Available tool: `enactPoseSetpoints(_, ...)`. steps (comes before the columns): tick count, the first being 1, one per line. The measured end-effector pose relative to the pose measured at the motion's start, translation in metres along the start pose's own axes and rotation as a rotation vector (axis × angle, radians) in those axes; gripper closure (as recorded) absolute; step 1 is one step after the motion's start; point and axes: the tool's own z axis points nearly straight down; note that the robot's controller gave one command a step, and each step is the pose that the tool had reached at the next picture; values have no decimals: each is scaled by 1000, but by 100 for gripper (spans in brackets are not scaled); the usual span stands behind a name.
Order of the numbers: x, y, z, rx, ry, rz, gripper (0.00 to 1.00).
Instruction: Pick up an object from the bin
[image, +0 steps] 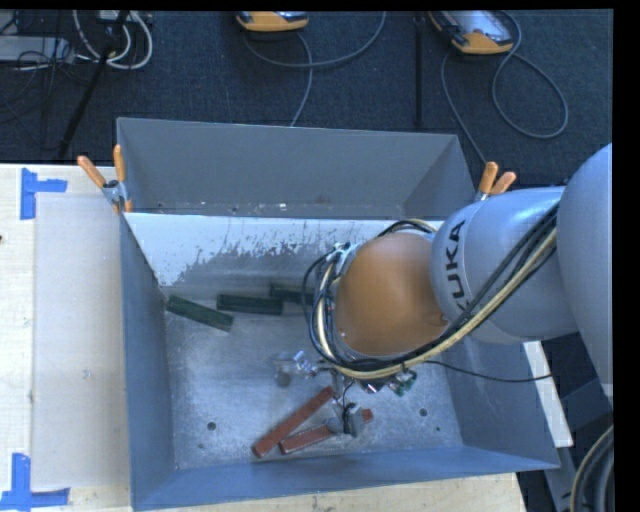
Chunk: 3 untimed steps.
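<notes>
Hanging at one end of the brown sticks, the gripper seems placed to grasp them; its opening cannot be told.

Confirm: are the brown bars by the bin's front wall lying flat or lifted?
Lying flat. Both brown bars rest on the bin floor, side by side; the gripper is down at their right ends.

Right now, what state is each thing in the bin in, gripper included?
Gripper: low over the right ends of the brown bars.
Longer brown bar: lying flat, slanted, near the front wall of the bin.
Shorter brown bar: lying flat against it.
Three dark green bars: lying flat by the back slope, untouched.
</notes>
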Motion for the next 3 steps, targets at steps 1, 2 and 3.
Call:
enactPoseSetpoints(1, -1, 0, -1, 0, -5, 4, 100)
enactPoseSetpoints(2, -5, 8, -125, 5, -9, -41, 100)
enactPoseSetpoints(3, -35, -34, -198, 5, -7, -402, 100)
